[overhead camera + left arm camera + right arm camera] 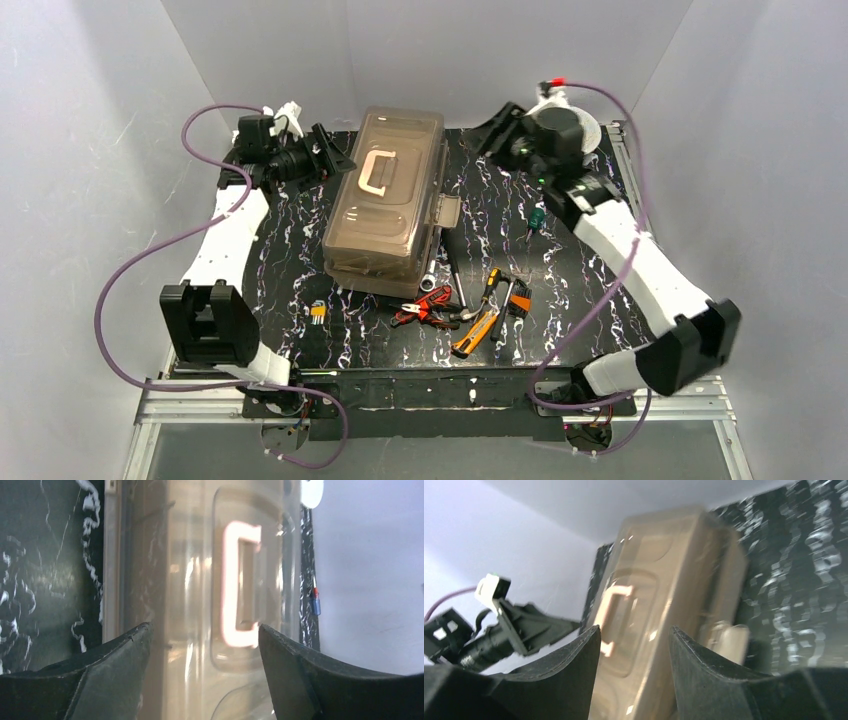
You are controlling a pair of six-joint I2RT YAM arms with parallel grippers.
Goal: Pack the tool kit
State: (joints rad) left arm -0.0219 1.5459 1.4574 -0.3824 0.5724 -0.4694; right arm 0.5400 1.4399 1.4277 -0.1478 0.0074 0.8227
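Note:
The tool kit's beige box [388,205] stands mid-table with its smoky lid down and its pale handle [376,172] lying flat. Loose tools lie in front of it: red pliers [425,308], a yellow knife [475,333], a screwdriver [455,265] and a green-handled one [537,215]. My left gripper [335,155] hovers at the box's far left corner. It is open, and the lid and handle [240,590] show between its fingers [205,632]. My right gripper [495,130] hangs off the box's far right, open and empty [634,632], facing the box [664,595].
A round silver wire spool [590,125] sits at the back right behind my right wrist. Small hex keys [317,312] lie front left of the box. A latch flap [447,210] juts from the box's right side. White walls close in on three sides.

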